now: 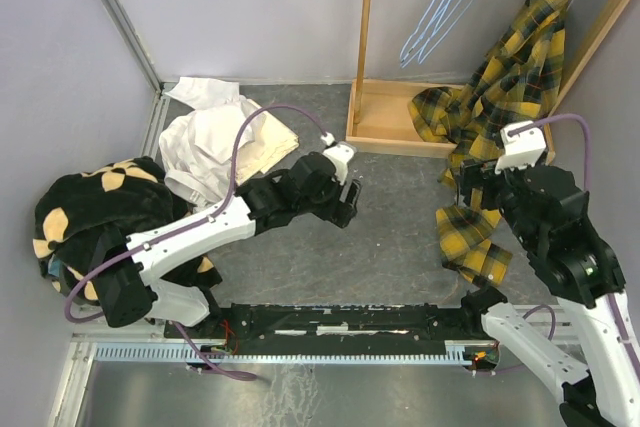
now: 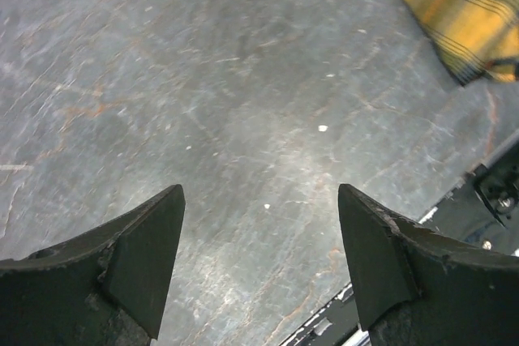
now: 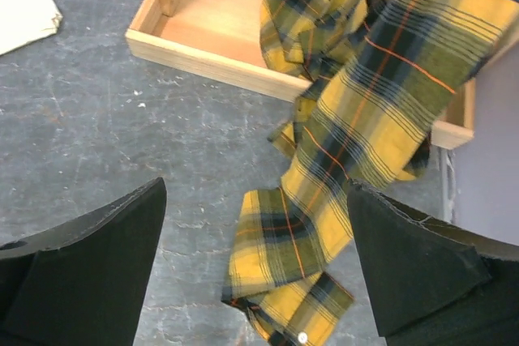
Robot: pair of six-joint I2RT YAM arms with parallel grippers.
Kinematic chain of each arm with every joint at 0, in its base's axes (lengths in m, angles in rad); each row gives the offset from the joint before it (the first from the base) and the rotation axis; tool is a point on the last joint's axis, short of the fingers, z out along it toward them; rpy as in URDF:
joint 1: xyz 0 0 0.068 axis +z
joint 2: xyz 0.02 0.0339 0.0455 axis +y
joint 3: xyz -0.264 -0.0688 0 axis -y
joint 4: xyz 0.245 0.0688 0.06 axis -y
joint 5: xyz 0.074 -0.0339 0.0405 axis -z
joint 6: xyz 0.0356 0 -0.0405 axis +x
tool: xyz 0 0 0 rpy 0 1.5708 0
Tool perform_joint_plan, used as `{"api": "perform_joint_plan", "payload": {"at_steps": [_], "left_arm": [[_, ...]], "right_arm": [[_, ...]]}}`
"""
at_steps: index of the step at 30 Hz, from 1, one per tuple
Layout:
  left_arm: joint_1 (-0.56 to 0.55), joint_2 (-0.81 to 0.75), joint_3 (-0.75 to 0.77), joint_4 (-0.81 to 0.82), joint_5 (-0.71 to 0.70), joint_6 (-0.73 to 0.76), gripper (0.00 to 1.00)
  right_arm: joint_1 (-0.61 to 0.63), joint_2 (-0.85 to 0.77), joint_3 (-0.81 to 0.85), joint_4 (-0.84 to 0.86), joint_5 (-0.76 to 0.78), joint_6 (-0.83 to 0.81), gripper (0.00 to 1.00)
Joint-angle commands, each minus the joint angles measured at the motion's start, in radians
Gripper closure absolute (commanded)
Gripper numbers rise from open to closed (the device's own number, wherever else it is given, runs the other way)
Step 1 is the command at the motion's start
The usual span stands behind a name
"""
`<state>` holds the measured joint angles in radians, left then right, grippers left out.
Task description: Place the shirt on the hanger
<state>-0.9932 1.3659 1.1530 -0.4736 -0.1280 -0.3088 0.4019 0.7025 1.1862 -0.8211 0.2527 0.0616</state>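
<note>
Shirt point(image 1: 515, 67): drapes rack point(image 1: 365, 37) to table point(image 1: 390, 247), lower end just ahead of right gripper point(image 3: 255, 188), wide, empty; left gripper point(image 2: 259, 188) wide, farther.

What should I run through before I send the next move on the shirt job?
1. Left jaws open, nothing between them: ok.
2. Right jaws open, nothing between them: ok.
3. Shirt hung squarely at its shoulders: cannot tell, its top is cut off by the picture's edge.
4. Shirt off the table: not ok, a sleeve trails over the wooden tray onto it.
5. Blue hangers apart from the shirt: ok.
</note>
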Motion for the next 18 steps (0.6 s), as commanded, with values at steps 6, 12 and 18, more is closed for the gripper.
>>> {"api": "perform_joint_plan", "payload": {"at_steps": [6, 12, 18], "left_arm": [[0.271, -0.054, -0.107, 0.023, 0.124, -0.140, 0.17], [0.318, -0.026, -0.073, -0.036, 0.043, -0.142, 0.17], [0.332, 0.017, 0.003, -0.120, -0.029, -0.165, 0.16]], "right_arm": [[0.019, 0.079, -0.048, -0.271, 0.061, 0.225, 0.01], [0.019, 0.030, -0.078, -0.272, -0.034, 0.325, 0.01], [0.019, 0.058, -0.160, -0.250, -0.176, 0.492, 0.01]]}}
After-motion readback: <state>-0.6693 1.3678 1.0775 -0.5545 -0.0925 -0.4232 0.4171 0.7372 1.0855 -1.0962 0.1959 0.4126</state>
